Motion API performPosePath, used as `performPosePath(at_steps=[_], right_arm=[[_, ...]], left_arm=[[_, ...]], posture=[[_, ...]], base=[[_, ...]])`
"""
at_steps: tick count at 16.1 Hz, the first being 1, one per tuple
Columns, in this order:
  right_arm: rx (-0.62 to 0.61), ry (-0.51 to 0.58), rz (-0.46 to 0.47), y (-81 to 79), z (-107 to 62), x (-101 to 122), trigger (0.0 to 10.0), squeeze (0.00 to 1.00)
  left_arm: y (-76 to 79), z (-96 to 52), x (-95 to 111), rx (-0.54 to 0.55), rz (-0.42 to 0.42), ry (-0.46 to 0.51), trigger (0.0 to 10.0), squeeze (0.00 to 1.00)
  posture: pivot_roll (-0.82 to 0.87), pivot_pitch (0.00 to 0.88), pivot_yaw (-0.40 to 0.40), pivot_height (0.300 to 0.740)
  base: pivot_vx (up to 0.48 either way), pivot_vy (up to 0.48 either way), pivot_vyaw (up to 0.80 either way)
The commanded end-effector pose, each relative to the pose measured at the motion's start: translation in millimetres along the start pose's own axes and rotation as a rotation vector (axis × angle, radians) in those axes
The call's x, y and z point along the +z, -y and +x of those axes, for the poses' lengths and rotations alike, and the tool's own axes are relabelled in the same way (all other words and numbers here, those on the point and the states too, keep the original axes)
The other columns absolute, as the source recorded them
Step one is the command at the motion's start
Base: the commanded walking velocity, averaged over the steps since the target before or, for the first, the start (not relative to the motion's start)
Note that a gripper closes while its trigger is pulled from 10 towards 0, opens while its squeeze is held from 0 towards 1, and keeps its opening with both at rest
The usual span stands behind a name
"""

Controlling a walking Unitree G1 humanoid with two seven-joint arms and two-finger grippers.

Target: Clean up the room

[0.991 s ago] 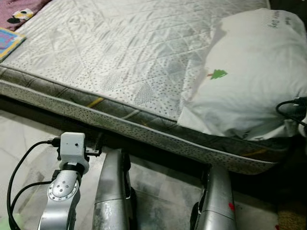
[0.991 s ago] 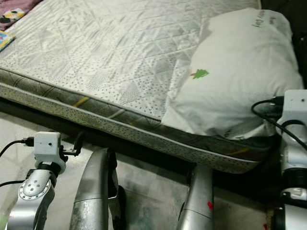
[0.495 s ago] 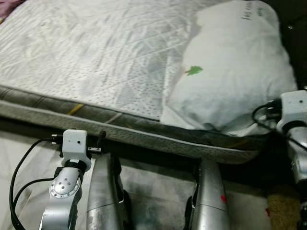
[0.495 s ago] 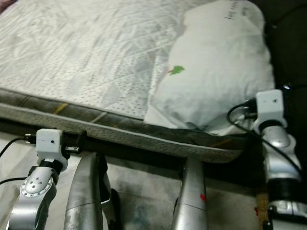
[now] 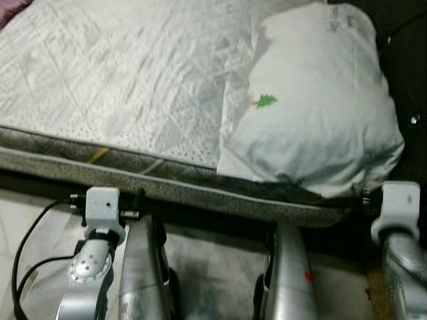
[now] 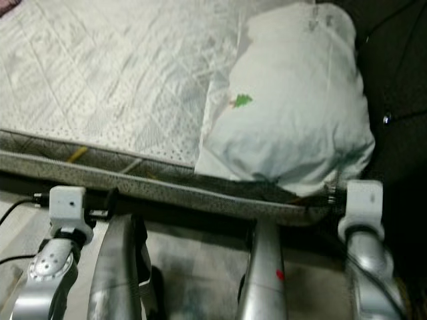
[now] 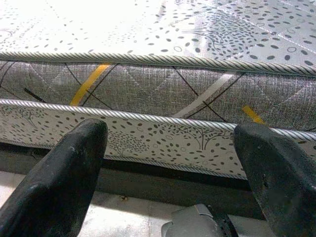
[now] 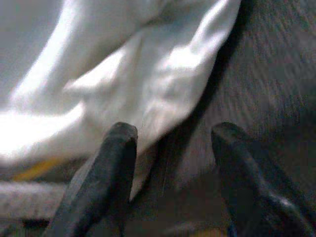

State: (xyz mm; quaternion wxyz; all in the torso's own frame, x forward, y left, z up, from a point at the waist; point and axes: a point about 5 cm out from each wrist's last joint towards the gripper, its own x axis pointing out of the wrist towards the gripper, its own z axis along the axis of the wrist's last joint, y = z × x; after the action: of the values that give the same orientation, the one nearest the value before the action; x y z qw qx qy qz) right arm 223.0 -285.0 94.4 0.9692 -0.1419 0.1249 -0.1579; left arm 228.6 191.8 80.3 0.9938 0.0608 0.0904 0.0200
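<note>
A white pillow [image 5: 320,113] with a small green tree print lies at the right end of the quilted mattress [image 5: 120,87], its corner hanging over the near edge. My right gripper [image 8: 170,143] stands open just short of that pillow corner [image 8: 163,89], nothing between its fingers [image 8: 111,168]. The right wrist [image 5: 399,210] is raised at the bed's right corner. My left gripper [image 7: 170,148] is open too, facing the mattress side [image 7: 158,94] low down, holding nothing. The left wrist [image 5: 101,207] sits beside my left leg.
The mattress edge [image 5: 167,190] runs across in front of my legs [image 5: 143,280], with a dark bed base below it. Pale tiled floor [image 5: 213,267] lies under me. Dark fabric [image 6: 393,80] borders the pillow on the right.
The head view has swung right, so the bed and pillow shifted left. My right arm has come down from beside the pillow to the bed's near corner. The left arm kept its place.
</note>
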Motion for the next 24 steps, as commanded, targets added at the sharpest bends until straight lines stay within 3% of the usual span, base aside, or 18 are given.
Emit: performPosePath(at_steps=[1,6,8,12,13,17,19,20,22,24], right_arm=[[-0.024,0.065,-0.015,3.0,-1.2,14,10.0,1.00],[-0.031,0.404,0.045,-13.9,6.1,97,10.0,1.00],[0.013,0.471,0.066,-25.4,3.2,117,10.0,1.00],[0.131,0.470,0.167,-53.7,10.2,126,10.0,1.00],[0.159,0.496,0.215,-75.4,17.3,141,10.0,1.00],[0.201,0.457,0.295,-117.2,49.0,168,10.0,1.00],[0.179,0.318,0.314,-125.8,69.7,149,10.0,1.00],[0.149,0.159,0.360,-126.9,80.5,122,10.0,1.00],[0.153,-0.084,0.358,-134.9,82.6,76,10.0,1.00],[0.178,-0.199,0.382,-141.8,74.7,48,10.0,1.00]], left_arm=[[0.5,1.2,-2,-0.012,0.009,-0.012,10.0,0.00],[1.7,5.0,0,-0.011,0.010,-0.002,10.0,0.00],[0.1,5.0,1,-0.004,0.010,0.004,10.0,0.00],[0.6,5.8,2,-0.003,0.010,0.007,10.0,0.00],[2.4,7.1,3,-0.012,0.010,0.011,10.0,0.00],[-3.5,8.4,7,0.006,0.015,0.022,10.0,0.00],[-4.5,4.9,6,0.016,0.013,0.019,10.0,0.00],[-5.1,2.8,5,0.027,0.009,0.016,10.0,0.00],[-5.2,2.0,4,0.037,0.002,0.011,10.0,0.00],[-2.0,3.1,3,0.030,-0.004,0.007,10.0,0.00]], posture=[[-0.02,0.110,-0.019,0.511],[-0.01,0.095,-0.021,0.511],[0.00,0.094,-0.025,0.511],[0.00,0.096,-0.019,0.511],[0.00,0.097,-0.016,0.511],[0.04,0.101,-0.019,0.511],[0.06,0.102,-0.037,0.511],[0.07,0.103,-0.040,0.511],[0.06,0.111,-0.048,0.511],[0.06,0.109,-0.046,0.511]], base=[[0.000,0.000,0.00],[0.000,0.000,0.00],[0.000,0.000,0.00],[0.000,0.000,0.00],[0.000,0.000,0.00],[0.000,0.000,0.00],[0.000,0.000,0.00],[0.000,0.000,0.00],[0.000,0.000,0.00],[0.000,0.000,0.00]])
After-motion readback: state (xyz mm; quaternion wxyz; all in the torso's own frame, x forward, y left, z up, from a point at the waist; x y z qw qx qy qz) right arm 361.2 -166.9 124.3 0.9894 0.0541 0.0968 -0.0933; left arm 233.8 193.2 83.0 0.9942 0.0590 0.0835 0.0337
